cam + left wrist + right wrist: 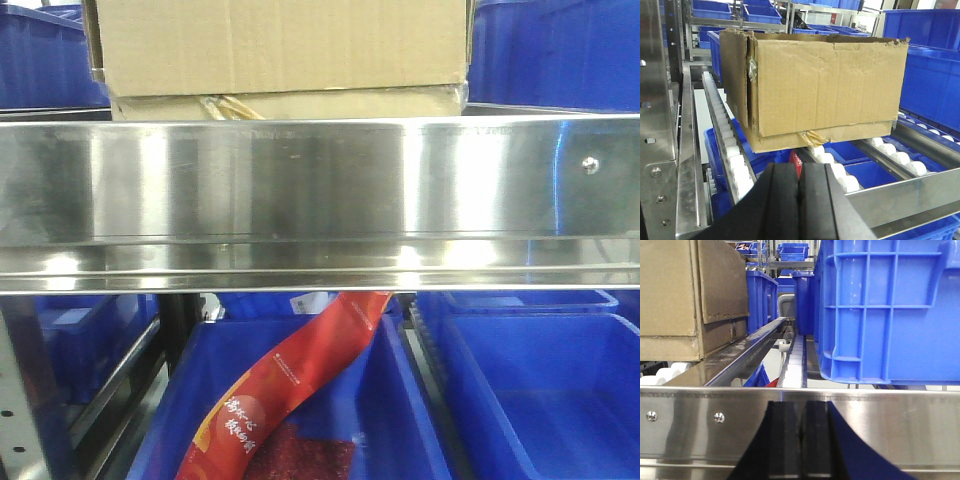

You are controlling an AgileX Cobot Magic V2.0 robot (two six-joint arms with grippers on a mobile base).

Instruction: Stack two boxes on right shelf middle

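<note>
1. The tall box was seen stacked on the flatter box, the pair resting on the white rollers of the shelf, set back a little from its front edge.
2. In the front view, only the lower part of the stack was visible above the broad reflective front lip of the shelf; torn yellowish tape was noted on the lower box, at its front face.
3. The face of the tall box was recorded as flat and smooth, with its top edge ragged.
4. In the right wrist view, the stack was seen at the left, beside a steel rail, with a blue plastic bin standing on the far side of that rail toward the right edge of the shelf.
5. The fingers of the left gripper were found pressed together with nothing between them, held in front of the boxes and apart from them.
6. The fingers of the right gripper were likewise found closed and empty, held before the shelf's front lip.
7. Below the shelf, blue bins were noted, one of them holding a red packet leaning against its wall.
</note>
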